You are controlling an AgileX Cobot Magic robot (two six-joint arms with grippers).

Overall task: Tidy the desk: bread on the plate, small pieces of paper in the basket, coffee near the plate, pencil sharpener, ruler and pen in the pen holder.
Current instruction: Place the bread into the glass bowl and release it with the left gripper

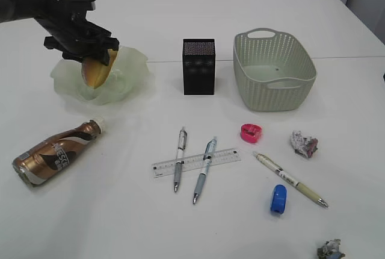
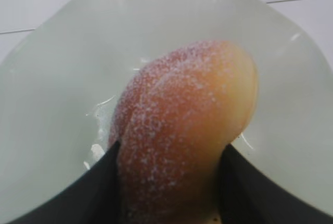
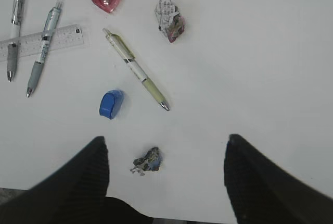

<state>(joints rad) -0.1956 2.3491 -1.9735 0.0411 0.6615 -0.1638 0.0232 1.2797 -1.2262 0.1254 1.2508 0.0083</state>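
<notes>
My left gripper [image 1: 96, 51] [image 2: 173, 148] is opening around the golden bread [image 1: 96, 71] [image 2: 182, 130], which hangs tilted, its lower end down in the wavy green plate [image 1: 129, 75] [image 2: 52, 78]. The coffee [image 1: 54, 153] lies on its side at front left. Two pens [image 1: 180, 158] [image 1: 204, 168] lie across the clear ruler [image 1: 195, 162] [image 3: 36, 41]; a third pen [image 1: 290, 179] [image 3: 136, 70] lies to the right. A pink pencil sharpener [image 1: 251, 132] and a blue one [image 1: 278, 199] are nearby. My right gripper [image 3: 166, 139] hovers open above a paper scrap [image 3: 147, 161] [image 1: 331, 250].
The black mesh pen holder [image 1: 198, 66] stands mid-table, with the green basket [image 1: 274, 69] to its right. Another crumpled paper [image 1: 304, 143] [image 3: 170, 20] lies right of the pink sharpener. The desk's front edge runs close below the paper scrap in the right wrist view.
</notes>
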